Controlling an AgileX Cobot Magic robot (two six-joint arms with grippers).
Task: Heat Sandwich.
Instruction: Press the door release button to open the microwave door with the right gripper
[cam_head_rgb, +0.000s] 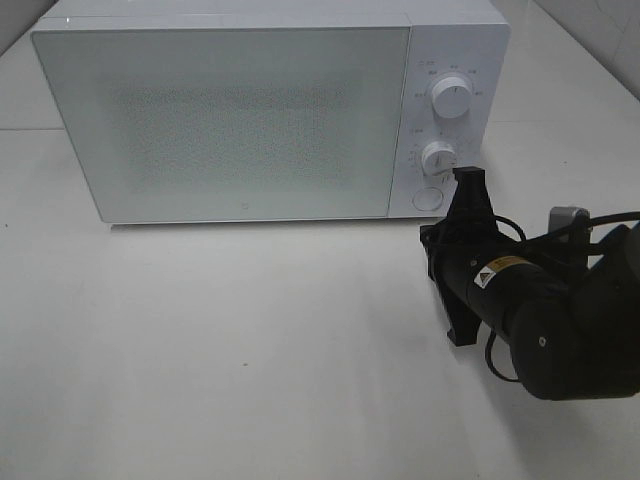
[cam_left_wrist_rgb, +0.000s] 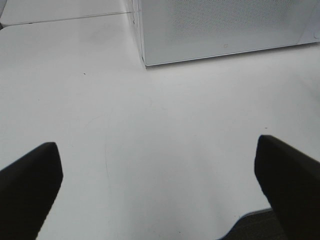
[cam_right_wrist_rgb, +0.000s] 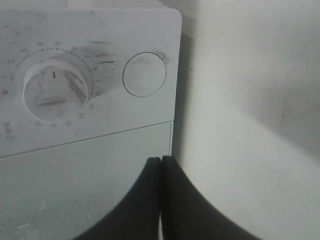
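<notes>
The white microwave (cam_head_rgb: 240, 110) stands at the back of the table with its door shut. The sandwich is out of view. My right gripper (cam_head_rgb: 467, 177) is shut and empty, its tip just in front of the control panel, beside the lower knob (cam_head_rgb: 439, 158) and above the round button (cam_head_rgb: 428, 198). In the right wrist view the shut gripper (cam_right_wrist_rgb: 161, 160) points at the panel below the round button (cam_right_wrist_rgb: 144, 74) and knob (cam_right_wrist_rgb: 55, 90). My left gripper (cam_left_wrist_rgb: 157, 160) is open and empty over the bare table, in front of the microwave's left corner (cam_left_wrist_rgb: 145, 60).
An upper knob (cam_head_rgb: 451, 100) sits on the panel. The right arm's black body (cam_head_rgb: 560, 320) hangs over the table at the right. The white table (cam_head_rgb: 250, 350) stretches out in front of the microwave.
</notes>
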